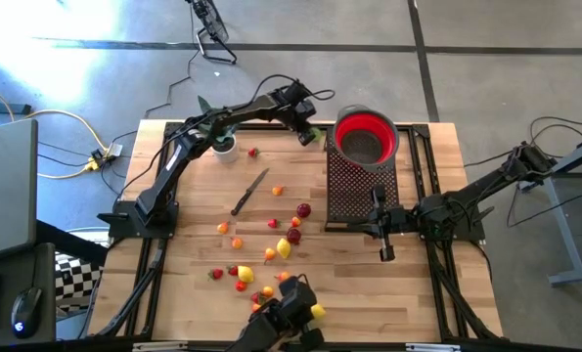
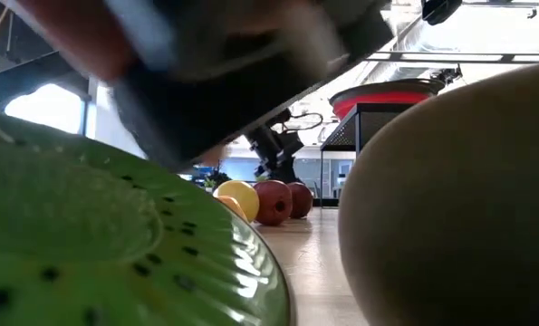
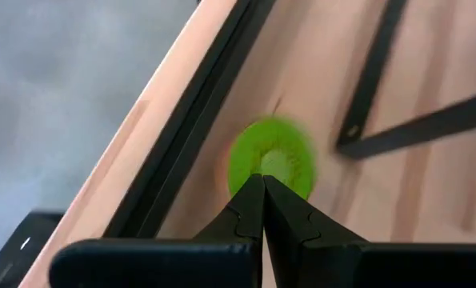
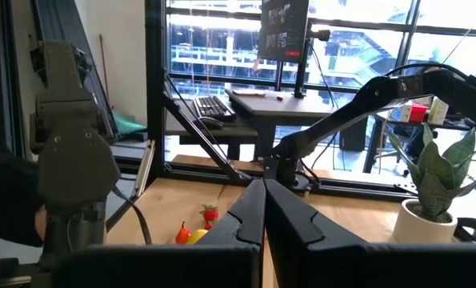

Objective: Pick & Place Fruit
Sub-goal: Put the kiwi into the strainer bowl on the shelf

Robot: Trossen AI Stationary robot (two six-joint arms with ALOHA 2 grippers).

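Note:
A flat green kiwi slice (image 3: 282,148) lies on the wooden table by its far edge, next to the black stand (image 1: 361,186) that carries the red bowl (image 1: 366,137). My left gripper (image 3: 263,180) is shut, slanting down, its tips at the slice (image 1: 315,134). Several small red, orange and yellow fruits (image 1: 291,230) lie scattered mid-table. My right gripper (image 1: 386,254) waits shut and level beside the stand, holding nothing. My left gripper's shut fingertips (image 3: 254,192) stand at the near rim of the kiwi slice (image 3: 250,164), coming slanting down from above. Whether they touch it I cannot tell. The slice lies flat on the table.
A black-handled knife (image 1: 249,191) and a white potted plant (image 1: 222,145) stand left of the slice. A black rail (image 3: 182,120) runs along the table's far edge. More fruit (image 1: 240,276) lies near the low camera (image 1: 291,311) at the near edge.

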